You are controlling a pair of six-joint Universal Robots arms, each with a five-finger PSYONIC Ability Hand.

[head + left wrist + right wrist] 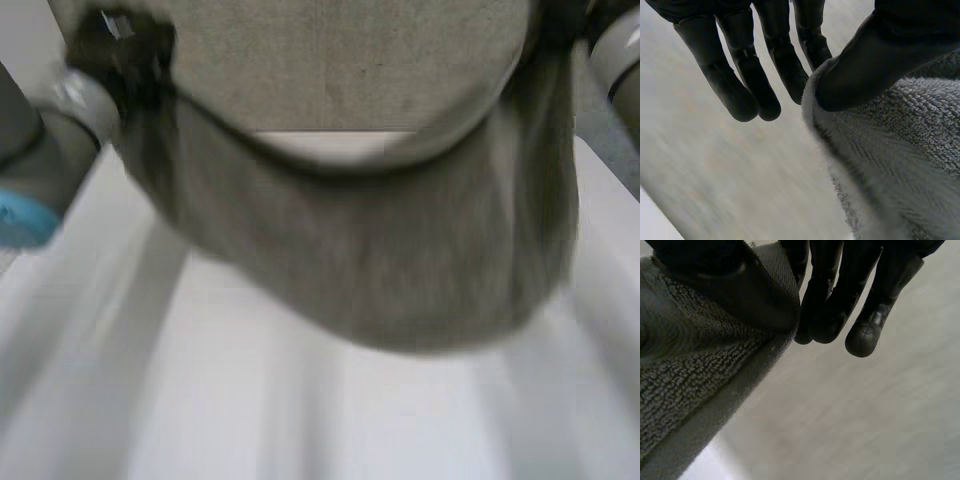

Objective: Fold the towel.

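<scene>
Fingers, left: straight and hanging down off the left hand point(880, 55). The thumb presses the towel point(380, 260) edge against the nearest finger, a thin pinch with only a little cloth between them. The other fingers are spread and free of the cloth.
Fingers, right: same pattern on the right hand point(730, 280). The thumb lies over the hem and clamps it to the inner finger, and the outer fingers point down with nothing in them.
Hands: in the head view both are raised, one at each upper end of the cloth, left arm point(40, 150) and right arm point(615, 50) behind them. Whether each grip sits exactly on a corner I cannot tell.
Towel: grey terry, lifted above the table point(300, 420), slung between the two hands with a deep sag in the middle. Its lower belly hangs free.
Stage (judgement): cloth is being carried for a fold, and no crease is laid yet.
Risk, slip: shallow thumb pinches plus the weight of the sag could pull an edge out, most likely on a fast swing or a stop.
Risk, skew: if the hands come down at uneven height or spacing, the edges will land out of line.
Risk, bunching: the slack middle may touch down first and wrinkle under the fold.
</scene>
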